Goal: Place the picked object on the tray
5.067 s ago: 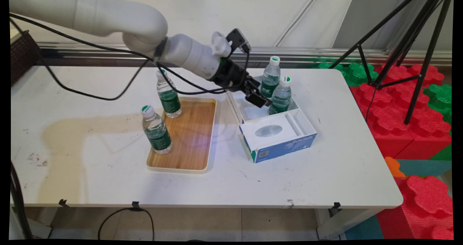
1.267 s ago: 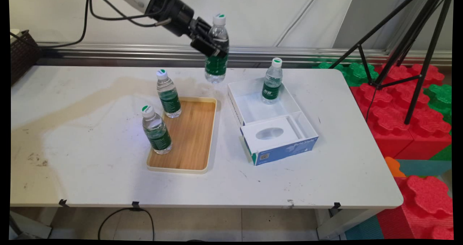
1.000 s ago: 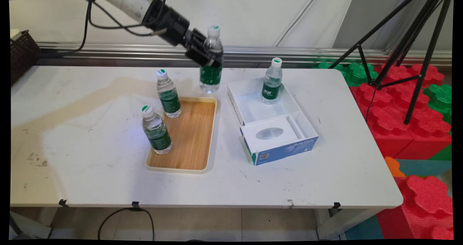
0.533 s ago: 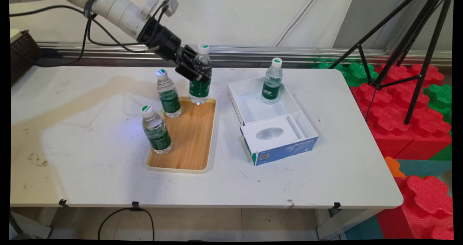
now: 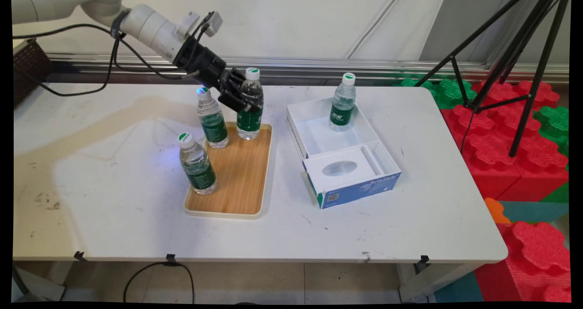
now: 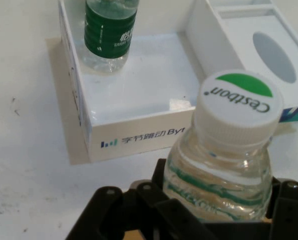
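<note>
Scanning left to right: near bottle (image 5: 196, 165) stands upright on the wooden tray's (image 5: 237, 181) left edge at the front, second bottle (image 5: 212, 119) upright at the tray's far left corner. Just right of it the gripper (image 5: 244, 100) is clamped round the upper body of a third bottle (image 5: 249, 106), label below the fingers, cap (image 6: 239, 107) clear above them. Hand view confirms: bottle shoulder wedged between the black linkage, fingers closed on it

Change: about a second ago that bottle hung high in the air between tray and box, well off the table. Since then the arm has swung it left and down; now its base sits at, or just above, the tray's far right corner. Can't tell from either view whether it's actually touching the wood

Further right the white box (image 5: 319, 138) with the blue front is well apart from the tray. One bottle (image 5: 342, 104) is left standing in its far compartment; five seconds ago there were two. Tripod legs (image 5: 524, 58) and red foam blocks (image 5: 514, 131) off the table's right end

Net: three bottles over the tray, one in the box
</note>
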Robot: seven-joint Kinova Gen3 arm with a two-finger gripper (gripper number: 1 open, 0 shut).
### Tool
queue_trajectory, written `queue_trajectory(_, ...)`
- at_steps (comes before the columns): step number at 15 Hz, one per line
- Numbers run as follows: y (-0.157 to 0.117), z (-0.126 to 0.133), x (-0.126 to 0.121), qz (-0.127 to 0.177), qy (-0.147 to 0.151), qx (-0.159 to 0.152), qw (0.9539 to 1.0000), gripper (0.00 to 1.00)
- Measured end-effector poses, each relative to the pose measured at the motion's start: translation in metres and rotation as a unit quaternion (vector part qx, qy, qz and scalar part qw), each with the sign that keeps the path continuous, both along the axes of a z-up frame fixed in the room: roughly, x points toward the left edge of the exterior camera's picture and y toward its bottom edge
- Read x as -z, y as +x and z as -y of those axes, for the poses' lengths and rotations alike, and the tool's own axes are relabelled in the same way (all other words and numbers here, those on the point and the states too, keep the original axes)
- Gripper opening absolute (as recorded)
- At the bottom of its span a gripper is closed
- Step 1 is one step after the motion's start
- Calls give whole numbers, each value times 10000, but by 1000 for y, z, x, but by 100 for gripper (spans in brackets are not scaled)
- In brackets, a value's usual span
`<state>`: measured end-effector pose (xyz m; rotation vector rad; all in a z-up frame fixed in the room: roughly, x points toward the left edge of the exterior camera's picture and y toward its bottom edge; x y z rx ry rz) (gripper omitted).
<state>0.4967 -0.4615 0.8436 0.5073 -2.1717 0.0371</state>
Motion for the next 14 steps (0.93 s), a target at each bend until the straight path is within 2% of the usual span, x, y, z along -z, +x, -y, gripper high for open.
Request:
queue_trajectory(7,3,6,30,-86,-326,180,9993,0)
queue_trajectory(14,1,5,52,-145,-523,340,9979,0)
